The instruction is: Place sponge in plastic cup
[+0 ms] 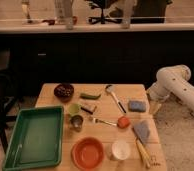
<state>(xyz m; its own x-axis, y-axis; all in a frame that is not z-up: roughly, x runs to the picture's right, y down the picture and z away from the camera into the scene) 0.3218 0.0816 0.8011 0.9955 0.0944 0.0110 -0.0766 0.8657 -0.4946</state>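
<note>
Where the sponge [137,105] lies: flat on the table [135,90], right side, near the edge.
Cup [74,109]: left of centre, well apart from the sponge, with a metal cup [77,121] just in front.
End effector [153,106]: low, just off the table's right edge, beside the sponge and not holding it; wide or narrow, I cannot tell.
Grasp risk: a flat sponge may slide away instead of lifting.
Mix-up risk: a blue-grey cloth [142,131] lies near the sponge.
Carry risk: a spoon [115,97] and fork [104,120] lie between.
Drop risk: the cup looks light, so a sponge catching its rim could tip it.
</note>
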